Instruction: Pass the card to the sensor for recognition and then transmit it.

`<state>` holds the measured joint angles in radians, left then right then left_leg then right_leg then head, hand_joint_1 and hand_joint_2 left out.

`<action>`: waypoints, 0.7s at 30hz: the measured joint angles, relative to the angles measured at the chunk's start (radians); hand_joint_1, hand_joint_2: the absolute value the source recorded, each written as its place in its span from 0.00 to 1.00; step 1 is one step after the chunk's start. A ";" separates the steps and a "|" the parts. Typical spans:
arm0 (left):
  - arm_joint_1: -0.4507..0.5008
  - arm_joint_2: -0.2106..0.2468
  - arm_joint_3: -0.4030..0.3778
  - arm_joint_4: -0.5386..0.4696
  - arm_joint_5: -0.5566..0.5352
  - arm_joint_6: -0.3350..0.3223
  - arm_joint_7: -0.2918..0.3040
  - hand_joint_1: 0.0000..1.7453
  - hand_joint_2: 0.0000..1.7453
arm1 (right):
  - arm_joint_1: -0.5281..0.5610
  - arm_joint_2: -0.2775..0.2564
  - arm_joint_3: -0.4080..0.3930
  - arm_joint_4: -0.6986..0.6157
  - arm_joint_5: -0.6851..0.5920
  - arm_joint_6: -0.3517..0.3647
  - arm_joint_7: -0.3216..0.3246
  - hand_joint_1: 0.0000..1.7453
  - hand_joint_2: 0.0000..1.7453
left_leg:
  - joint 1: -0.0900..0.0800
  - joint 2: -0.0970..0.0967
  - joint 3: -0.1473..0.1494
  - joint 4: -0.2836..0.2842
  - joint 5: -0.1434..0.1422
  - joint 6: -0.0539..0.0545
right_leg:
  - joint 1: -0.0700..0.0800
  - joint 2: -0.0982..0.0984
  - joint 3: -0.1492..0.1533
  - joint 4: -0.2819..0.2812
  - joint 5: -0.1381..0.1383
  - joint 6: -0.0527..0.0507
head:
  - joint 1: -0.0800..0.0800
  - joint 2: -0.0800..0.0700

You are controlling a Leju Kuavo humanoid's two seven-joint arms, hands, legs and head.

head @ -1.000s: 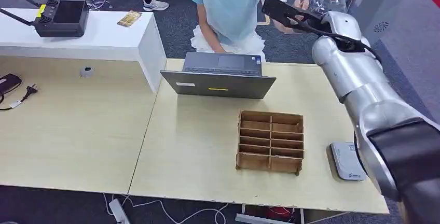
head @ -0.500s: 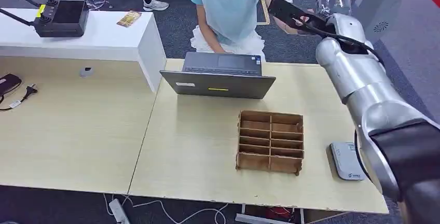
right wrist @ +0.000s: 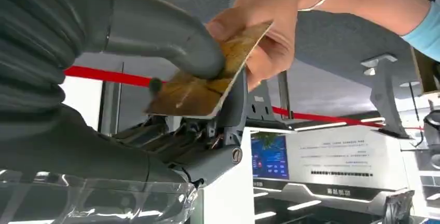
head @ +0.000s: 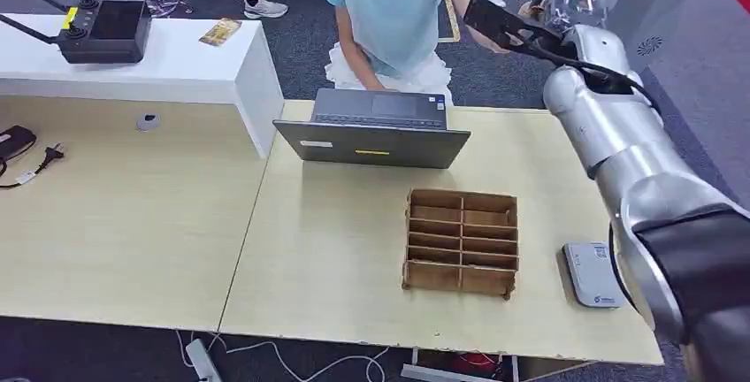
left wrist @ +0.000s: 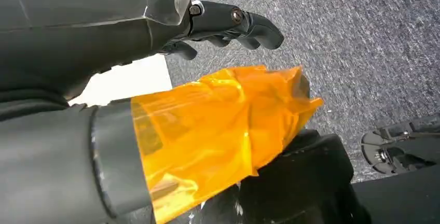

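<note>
My right hand [head: 568, 0], wrapped in clear film, is raised beyond the table's far right corner toward a person in a light blue top [head: 394, 11]. In the right wrist view its thumb [right wrist: 171, 32] and fingers pinch a golden-brown card [right wrist: 207, 86]. The person's hand [right wrist: 270, 22] grips the card's other edge at the same time. The grey card sensor [head: 591, 274] lies on the table near the front right edge, far below the card. My left hand [left wrist: 228, 22] hangs over grey carpet, fingers loosely extended and holding nothing, with orange film on its thumb.
An open grey laptop [head: 376, 130] stands at the table's far side in front of the person. A brown cardboard divider box [head: 462, 240] sits left of the sensor. A white counter [head: 177, 68] at the left carries a black device [head: 106, 30] and another card [head: 220, 32].
My right arm has swung a little to the right and down with the card. The person's hand has followed and stays at the card.
</note>
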<state>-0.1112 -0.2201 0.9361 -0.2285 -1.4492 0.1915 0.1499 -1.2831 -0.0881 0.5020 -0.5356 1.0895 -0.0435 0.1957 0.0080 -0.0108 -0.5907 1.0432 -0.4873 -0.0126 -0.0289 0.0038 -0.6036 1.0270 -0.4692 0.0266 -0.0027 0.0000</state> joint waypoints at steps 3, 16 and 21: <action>0.000 0.000 0.000 0.000 0.000 0.000 0.000 0.00 0.00 | 0.003 -0.004 -0.008 0.000 0.002 -0.006 0.000 1.00 1.00 | 0.000 0.000 0.000 0.000 0.000 0.000 | 0.000 0.000 0.000 0.000 0.000 0.000 | 0.000 0.000; 0.001 0.000 -0.012 0.000 0.000 0.000 0.001 0.00 0.00 | 0.033 -0.022 -0.040 -0.017 0.000 -0.065 -0.040 1.00 1.00 | 0.000 0.000 0.000 0.000 0.000 0.000 | 0.000 0.000 0.000 0.000 0.000 0.000 | 0.000 0.000; 0.001 0.000 -0.015 0.000 0.002 -0.003 0.000 0.00 0.00 | 0.051 -0.033 -0.050 -0.040 -0.011 -0.101 -0.065 1.00 1.00 | 0.000 0.000 0.000 0.000 0.000 0.000 | 0.000 0.000 0.000 0.000 0.000 0.000 | 0.000 0.000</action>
<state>-0.1100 -0.2201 0.9213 -0.2285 -1.4473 0.1881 0.1499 -1.2323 -0.1213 0.4516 -0.5761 1.0780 -0.1447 0.1312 0.0081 -0.0108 -0.5905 1.0432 -0.4873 -0.0126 -0.0288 0.0037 -0.6035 1.0270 -0.4692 0.0266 -0.0031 0.0000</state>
